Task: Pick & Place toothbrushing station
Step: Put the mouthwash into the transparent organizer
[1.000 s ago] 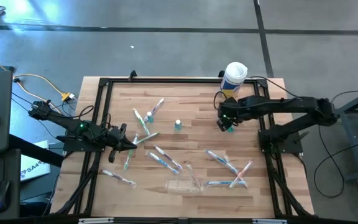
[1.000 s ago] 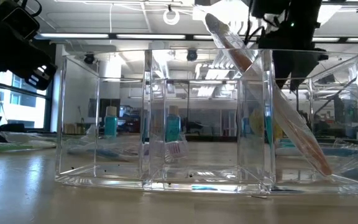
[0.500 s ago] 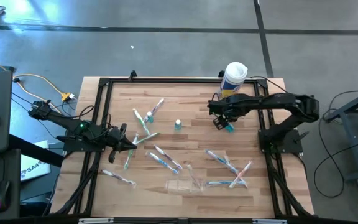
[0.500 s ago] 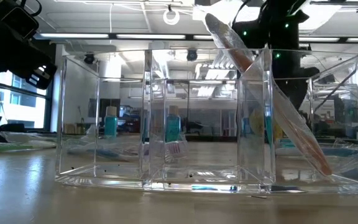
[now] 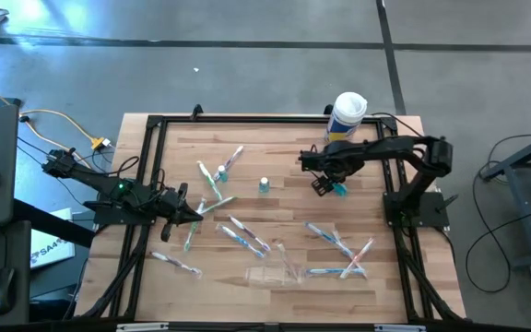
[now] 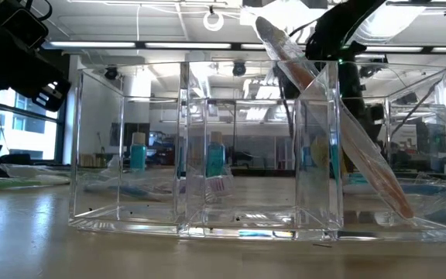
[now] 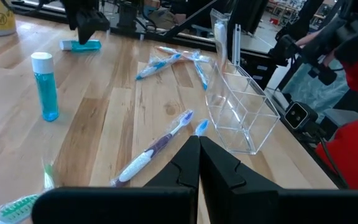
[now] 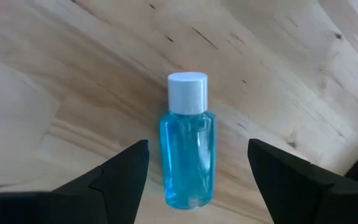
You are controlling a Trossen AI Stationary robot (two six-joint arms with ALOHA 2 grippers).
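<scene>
A small blue tube with a white cap [image 8: 187, 146] lies flat on the wooden table [image 5: 284, 148], at the right [image 5: 339, 190]. My right gripper [image 8: 197, 171] hangs just above it, pointing down and open, one finger on either side, touching nothing. My left gripper [image 7: 199, 149] waits shut at the table's left [image 5: 194, 214]. Another blue tube [image 5: 264, 185] stands upright mid-table. The clear holder [image 5: 275, 269] stands near the front edge. A wrapped toothbrush [image 6: 339, 124] leans in its compartment. Several toothbrushes [image 5: 242, 235] lie scattered.
A large white canister with a yellow label [image 5: 347, 115] stands at the far right, close behind my right arm. A black frame [image 5: 155, 124] rims the table. More toothbrushes [image 5: 344, 249] lie at the front right, and a third tube [image 5: 221, 173] stands left of centre.
My right gripper has come down toward the lying blue tube and shifted a little toward the table's left, tipping to point more steeply down. Its fingers stay open. Nothing on the table has moved.
</scene>
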